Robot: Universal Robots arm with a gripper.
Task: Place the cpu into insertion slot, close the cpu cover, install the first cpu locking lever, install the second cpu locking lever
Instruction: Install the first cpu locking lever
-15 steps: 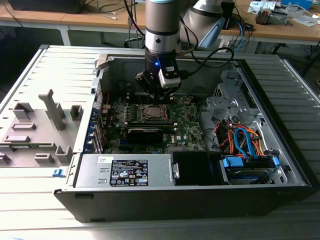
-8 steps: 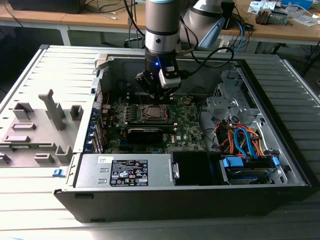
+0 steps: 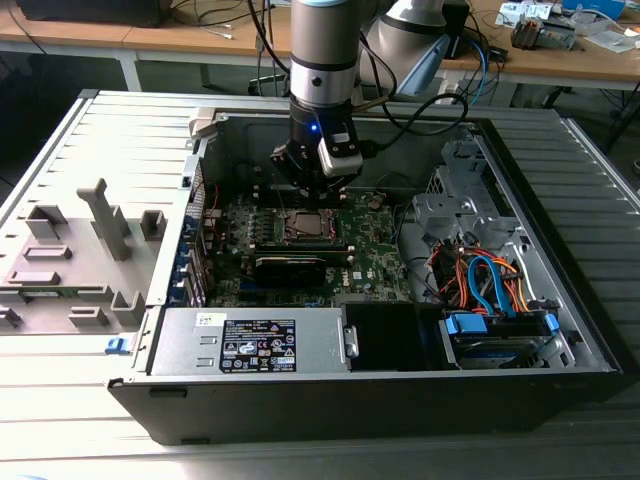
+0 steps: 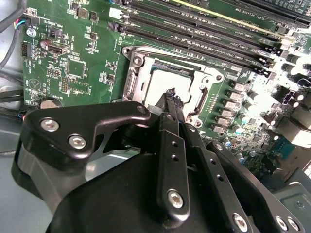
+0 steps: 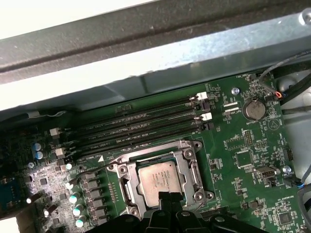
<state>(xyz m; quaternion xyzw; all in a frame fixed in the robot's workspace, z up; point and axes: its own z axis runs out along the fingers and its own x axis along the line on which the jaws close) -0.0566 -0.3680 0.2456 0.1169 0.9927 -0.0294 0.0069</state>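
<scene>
Exterior view: an open computer case (image 3: 300,400) holds the green board (image 3: 385,255). Near the board's middle sits the insertion slot (image 5: 120,170), its cpu cover (image 5: 189,165) lying flat around the cpu (image 5: 158,179). Over the cpu's edge, the gripper (image 4: 171,93) has its fingers pressed together, gripping nothing.

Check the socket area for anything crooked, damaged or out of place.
Nothing stands out. The cpu sits square in the insertion slot, the cpu cover appears to lie flat around it, and the claw is at the slot's edge.

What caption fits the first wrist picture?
Gripper close to the silver chip in its socket on the green board.
</scene>
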